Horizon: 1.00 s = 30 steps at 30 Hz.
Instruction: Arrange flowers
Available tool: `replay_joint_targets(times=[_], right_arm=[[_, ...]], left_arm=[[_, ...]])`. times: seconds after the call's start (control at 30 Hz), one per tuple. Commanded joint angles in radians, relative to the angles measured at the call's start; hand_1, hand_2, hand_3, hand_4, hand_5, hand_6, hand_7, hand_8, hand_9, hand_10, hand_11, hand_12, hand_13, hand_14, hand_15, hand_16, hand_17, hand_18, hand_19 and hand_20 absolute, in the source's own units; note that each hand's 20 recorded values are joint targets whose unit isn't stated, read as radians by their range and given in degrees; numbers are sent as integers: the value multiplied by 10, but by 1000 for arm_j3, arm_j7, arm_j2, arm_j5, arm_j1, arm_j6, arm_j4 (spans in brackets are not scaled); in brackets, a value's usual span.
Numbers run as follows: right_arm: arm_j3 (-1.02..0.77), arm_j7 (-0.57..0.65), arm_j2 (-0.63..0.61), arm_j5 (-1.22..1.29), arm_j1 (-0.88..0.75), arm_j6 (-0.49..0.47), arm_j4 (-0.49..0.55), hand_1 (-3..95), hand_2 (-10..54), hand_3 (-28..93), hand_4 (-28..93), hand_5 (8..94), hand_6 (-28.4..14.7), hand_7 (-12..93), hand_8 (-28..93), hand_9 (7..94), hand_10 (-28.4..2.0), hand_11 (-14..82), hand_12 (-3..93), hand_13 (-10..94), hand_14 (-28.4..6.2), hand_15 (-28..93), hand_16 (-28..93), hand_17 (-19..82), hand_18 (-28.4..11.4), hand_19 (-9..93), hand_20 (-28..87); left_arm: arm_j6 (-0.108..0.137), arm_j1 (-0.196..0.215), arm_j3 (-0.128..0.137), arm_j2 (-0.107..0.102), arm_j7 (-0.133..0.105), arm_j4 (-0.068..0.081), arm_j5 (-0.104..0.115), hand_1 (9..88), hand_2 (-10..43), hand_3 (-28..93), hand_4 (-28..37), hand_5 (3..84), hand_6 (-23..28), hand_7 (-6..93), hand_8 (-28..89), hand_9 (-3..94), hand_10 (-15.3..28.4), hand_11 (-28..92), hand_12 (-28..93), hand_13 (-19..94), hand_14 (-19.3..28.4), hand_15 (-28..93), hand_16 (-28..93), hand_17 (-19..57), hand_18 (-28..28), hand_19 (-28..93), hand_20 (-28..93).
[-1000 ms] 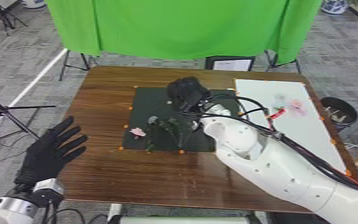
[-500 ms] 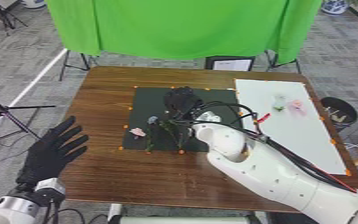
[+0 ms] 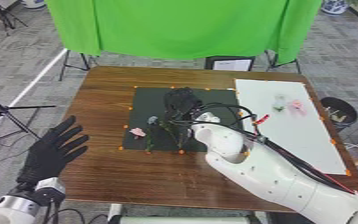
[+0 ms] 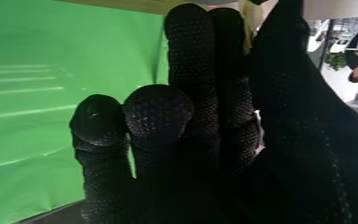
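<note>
My right hand [image 3: 182, 100] is above the dark mat [image 3: 215, 94], its fingers partly closed. Left of it and nearer me on the mat lie a pink flower [image 3: 138, 132], a pale bluish flower [image 3: 152, 120] and green stems [image 3: 168, 129]. On the white sheet at the right are a pale flower with green [image 3: 278, 107] and a pink flower [image 3: 295, 106]. My left hand [image 3: 51, 152] is over the table's left edge, fingers spread and straight. In the right wrist view, my right hand [image 4: 202, 130] has two fingers extended and two bent, with the thumb close alongside.
The brown table [image 3: 104, 175] carries the mat and the white sheet [image 3: 309, 145], with orange markers along their edges. A green curtain [image 3: 184, 30] hangs beyond the far edge. A dark bin [image 3: 339, 110] stands off the right side.
My right hand has moved a little nearer me over the mat, and its forearm has shifted left, uncovering more of the white sheet. My left hand has stayed where it was.
</note>
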<state>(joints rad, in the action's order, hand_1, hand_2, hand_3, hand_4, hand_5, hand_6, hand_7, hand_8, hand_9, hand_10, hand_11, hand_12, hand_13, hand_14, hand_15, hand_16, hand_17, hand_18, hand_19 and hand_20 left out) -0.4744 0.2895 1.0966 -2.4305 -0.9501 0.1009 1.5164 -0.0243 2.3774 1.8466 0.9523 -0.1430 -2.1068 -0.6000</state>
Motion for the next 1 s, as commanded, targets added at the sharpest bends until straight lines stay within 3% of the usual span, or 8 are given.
replay_joint_targets(times=[0.03,0.33,0.57,0.63,0.7,0.73,0.87,1.0], right_arm=[[-6,-8,11,-17,-2,-21,8,383,-95,785,-283,714,28,403,-1,844,-65,245,290,740,-49,755,326,365,-199,926,528],[-32,-4,1,-13,-12,-35,29,350,-95,783,-283,708,29,387,4,829,-70,274,240,731,-50,759,325,358,-200,924,533],[-153,46,-54,43,-46,-37,120,300,-95,817,-283,700,30,348,-25,811,-73,275,239,718,-55,764,325,351,-202,921,536],[-214,69,-83,69,-56,-112,145,276,-95,853,-282,621,20,352,-144,727,-81,299,244,691,-59,775,320,332,-201,913,544],[-266,91,-120,100,-65,-181,160,266,-95,865,-282,538,3,345,-155,640,-89,305,249,663,-64,783,318,320,-201,906,548],[-293,92,-137,114,-72,-205,160,256,-95,875,-283,465,-17,341,-151,554,-102,306,248,624,-72,791,310,304,-202,895,549],[-373,122,-215,170,-112,-186,147,233,-95,892,-283,318,-53,319,-134,349,-141,267,251,501,-102,811,264,258,-218,858,564],[-416,173,-288,180,-147,-178,134,219,-95,888,-283,250,-71,287,-116,286,-162,215,259,454,-116,822,229,241,-221,840,575]], left_arm=[[-11,1,-4,-2,9,5,-3,222,-40,676,-283,238,27,172,-102,220,109,127,197,178,159,227,17,-118,236,375,85],[-9,6,1,0,9,3,-5,222,-40,676,-283,238,26,172,-102,219,108,129,198,178,158,228,17,-117,235,375,84],[-10,3,1,4,13,4,-4,222,-39,675,-283,238,26,174,-101,221,108,131,196,178,158,227,17,-118,236,375,85],[-10,10,5,8,10,1,-2,222,-39,675,-283,238,26,174,-102,220,108,131,196,178,158,227,17,-118,236,375,85],[-5,15,4,7,6,1,0,222,-39,675,-283,238,26,174,-102,220,108,132,196,178,158,228,18,-118,236,375,85],[-6,17,6,8,7,1,1,223,-39,673,-283,238,26,174,-102,220,108,132,196,178,158,228,17,-118,236,375,85],[-9,17,7,6,2,1,-1,221,-39,675,-283,239,26,174,-102,221,109,131,196,179,159,228,17,-118,236,375,85],[-11,24,15,7,1,-1,-2,221,-40,675,-283,238,26,175,-102,220,109,131,196,179,159,228,17,-118,236,375,85]])
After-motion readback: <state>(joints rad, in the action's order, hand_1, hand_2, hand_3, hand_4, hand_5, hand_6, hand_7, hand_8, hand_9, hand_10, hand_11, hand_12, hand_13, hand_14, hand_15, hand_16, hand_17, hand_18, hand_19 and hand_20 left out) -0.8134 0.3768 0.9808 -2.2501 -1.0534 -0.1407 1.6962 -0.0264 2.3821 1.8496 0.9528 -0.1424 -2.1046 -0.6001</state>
